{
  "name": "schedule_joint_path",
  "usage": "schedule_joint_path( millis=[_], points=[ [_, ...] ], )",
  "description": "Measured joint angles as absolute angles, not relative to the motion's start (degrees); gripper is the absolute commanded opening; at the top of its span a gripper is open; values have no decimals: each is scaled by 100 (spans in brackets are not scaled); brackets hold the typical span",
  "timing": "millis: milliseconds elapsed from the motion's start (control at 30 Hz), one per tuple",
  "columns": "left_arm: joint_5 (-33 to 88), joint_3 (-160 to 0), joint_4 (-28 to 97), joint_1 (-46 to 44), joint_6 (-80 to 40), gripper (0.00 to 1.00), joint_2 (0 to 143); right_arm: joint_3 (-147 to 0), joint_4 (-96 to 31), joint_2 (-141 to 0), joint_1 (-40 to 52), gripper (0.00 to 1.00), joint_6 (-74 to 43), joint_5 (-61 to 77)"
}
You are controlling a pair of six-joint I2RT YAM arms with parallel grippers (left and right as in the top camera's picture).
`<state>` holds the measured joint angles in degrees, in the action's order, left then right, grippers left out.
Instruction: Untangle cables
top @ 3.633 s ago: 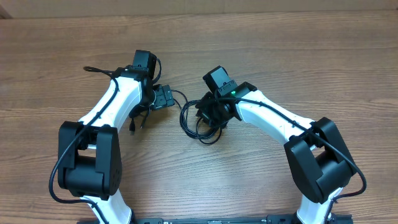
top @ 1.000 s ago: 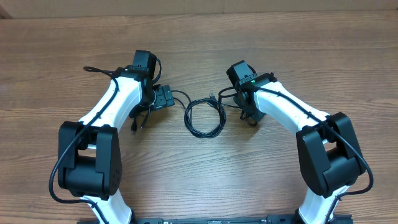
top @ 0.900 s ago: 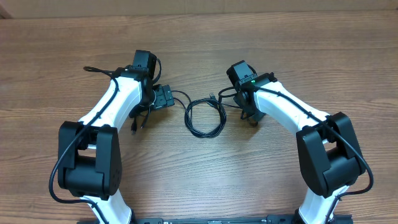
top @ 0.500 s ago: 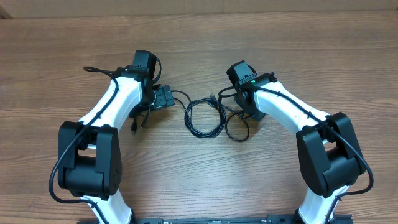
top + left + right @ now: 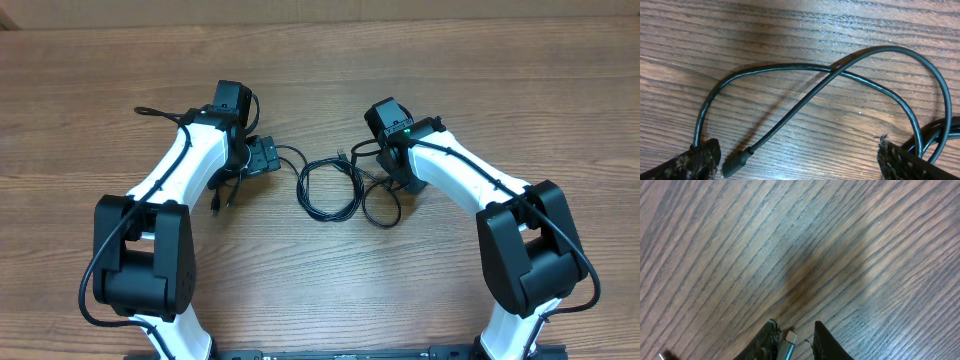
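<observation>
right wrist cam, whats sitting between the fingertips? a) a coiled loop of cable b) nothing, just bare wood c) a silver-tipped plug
c: a silver-tipped plug shows in the gap between the fingertips of the right gripper.

no readable text anywhere.

The cables (image 5: 832, 73) are black, the table (image 5: 320, 60) brown wood grain, the arms (image 5: 180, 165) white with black joints.
</observation>
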<state>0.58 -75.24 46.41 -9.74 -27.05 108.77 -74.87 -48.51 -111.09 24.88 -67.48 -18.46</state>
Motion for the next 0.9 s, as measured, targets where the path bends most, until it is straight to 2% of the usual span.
schedule_joint_path(
  millis=[133, 167, 200, 233, 433, 900],
  points=[
    [58, -7524, 4641, -974, -2705, 100, 10877, -7487, -4851, -11109, 2488, 22, -6746, -1841],
    [58, -7524, 4641, -974, -2705, 100, 10877, -7487, -4851, -11109, 2488, 16, -6751, -1844],
    [58, -7524, 4641, -974, -2705, 100, 10877, -7487, -4851, -11109, 2488, 5, -6746, -1844],
    [58, -7524, 4641, -974, -2705, 100, 10877, -7487, -4851, -11109, 2488, 4, -6753, -1839],
    [58, -7524, 4644, -974, -2705, 100, 10877, -7478, -4709, -11109, 2488, 4, -6482, -1540],
    [58, -7524, 4641, -974, -2705, 100, 10877, -7461, -3426, -11111, 2491, 4, -3197, 1026]
  ],
)
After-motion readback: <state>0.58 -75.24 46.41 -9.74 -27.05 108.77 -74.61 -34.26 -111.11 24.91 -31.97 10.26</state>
